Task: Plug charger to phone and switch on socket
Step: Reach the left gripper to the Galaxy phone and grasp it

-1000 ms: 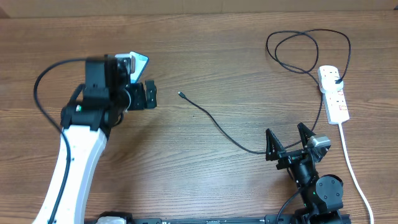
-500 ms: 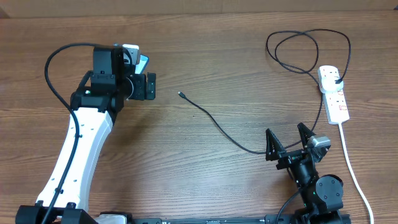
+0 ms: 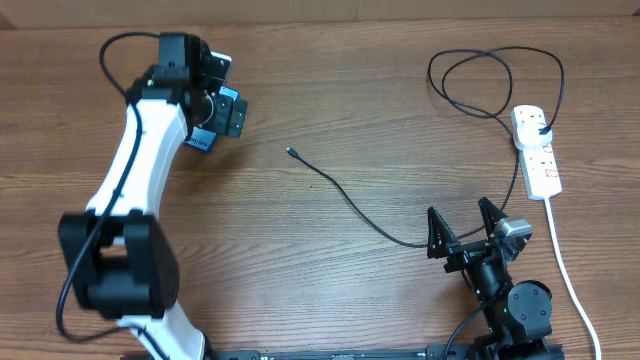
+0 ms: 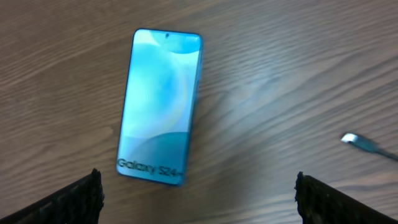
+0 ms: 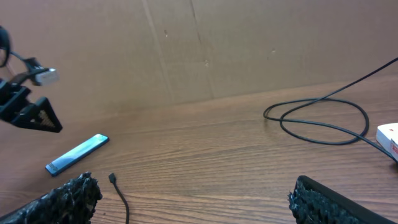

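The phone (image 4: 160, 106) lies flat on the table, light blue screen up, with its lettering towards my left gripper. In the overhead view both ends of the phone (image 3: 200, 140) show under the left arm. My left gripper (image 4: 199, 202) (image 3: 222, 95) is open and empty, hovering over the phone. The charger's metal-tipped connector (image 3: 290, 151) (image 4: 357, 142) lies right of the phone. Its black cable (image 3: 360, 215) runs past my right gripper and loops to the plug (image 3: 541, 126) in the socket (image 3: 536, 152). My right gripper (image 3: 463, 225) (image 5: 193, 205) is open and empty.
The socket's thick white cord (image 3: 562, 260) runs down the right side to the front edge. The cable's loops (image 3: 495, 80) (image 5: 317, 118) lie at the back right. A cardboard wall (image 5: 199, 50) stands behind the table.
My left arm has swung back and to the left and turned its wrist, so its gripper now hovers over the phone. The right arm, cable and socket have not moved.
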Controlling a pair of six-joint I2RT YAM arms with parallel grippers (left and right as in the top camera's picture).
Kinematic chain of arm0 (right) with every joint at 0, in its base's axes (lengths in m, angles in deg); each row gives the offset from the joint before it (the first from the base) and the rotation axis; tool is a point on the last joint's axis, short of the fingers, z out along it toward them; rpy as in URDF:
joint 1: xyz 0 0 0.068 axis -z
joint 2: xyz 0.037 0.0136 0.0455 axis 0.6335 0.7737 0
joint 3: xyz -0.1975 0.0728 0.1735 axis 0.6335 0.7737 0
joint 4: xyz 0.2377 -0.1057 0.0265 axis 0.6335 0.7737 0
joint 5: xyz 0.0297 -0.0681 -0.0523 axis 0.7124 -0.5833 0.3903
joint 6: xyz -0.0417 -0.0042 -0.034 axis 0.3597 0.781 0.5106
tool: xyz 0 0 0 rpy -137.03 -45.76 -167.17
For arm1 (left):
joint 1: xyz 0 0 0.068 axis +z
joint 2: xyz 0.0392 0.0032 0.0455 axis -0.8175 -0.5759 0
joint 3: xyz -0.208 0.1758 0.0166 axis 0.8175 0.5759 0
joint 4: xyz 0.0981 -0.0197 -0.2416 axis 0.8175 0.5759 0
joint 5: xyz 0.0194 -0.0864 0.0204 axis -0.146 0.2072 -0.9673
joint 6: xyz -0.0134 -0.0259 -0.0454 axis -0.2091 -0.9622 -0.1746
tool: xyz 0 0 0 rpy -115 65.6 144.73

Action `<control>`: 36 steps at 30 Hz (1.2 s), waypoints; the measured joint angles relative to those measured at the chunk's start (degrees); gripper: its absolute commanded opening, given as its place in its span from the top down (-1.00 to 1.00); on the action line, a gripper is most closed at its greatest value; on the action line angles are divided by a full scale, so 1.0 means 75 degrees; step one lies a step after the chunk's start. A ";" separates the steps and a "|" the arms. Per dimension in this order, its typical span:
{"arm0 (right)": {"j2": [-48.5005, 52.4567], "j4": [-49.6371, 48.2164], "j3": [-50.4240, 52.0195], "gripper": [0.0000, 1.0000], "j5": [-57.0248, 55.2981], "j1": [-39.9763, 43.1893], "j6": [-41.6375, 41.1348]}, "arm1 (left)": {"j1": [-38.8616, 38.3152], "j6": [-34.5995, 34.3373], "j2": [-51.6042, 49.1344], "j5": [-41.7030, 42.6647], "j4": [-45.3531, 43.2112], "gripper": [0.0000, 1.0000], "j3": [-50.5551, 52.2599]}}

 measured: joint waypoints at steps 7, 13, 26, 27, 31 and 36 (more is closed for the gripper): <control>0.0000 0.0000 0.0000 -1.00 0.0006 0.0000 0.0000 | 0.0210 0.0950 -0.1373 -0.0408 0.0207 -1.00 -0.1227; 0.0000 -0.0003 0.0000 -1.00 0.0003 0.0000 -0.0003 | 0.0382 0.1408 -0.2142 -0.0440 -0.0099 -0.99 -0.1265; 0.0000 0.0000 0.0000 -1.00 0.0000 0.0000 -0.0003 | 0.0609 0.1524 -0.2786 -0.0405 -0.0644 -0.99 -0.1276; 0.0000 -0.0003 0.0000 -1.00 0.0006 0.0000 0.0003 | 0.0609 0.1547 -0.2804 -0.0373 -0.0685 -1.00 -0.1288; 0.0000 0.0000 0.0000 -1.00 0.0003 0.0000 -0.0003 | 0.0609 0.1577 -0.2885 -0.0221 -0.0740 -1.00 -0.1376; 0.0000 0.0000 0.0000 -0.99 0.0003 0.0000 0.0000 | 0.0624 0.1559 -0.2929 -0.0085 -0.0731 -0.99 -0.1425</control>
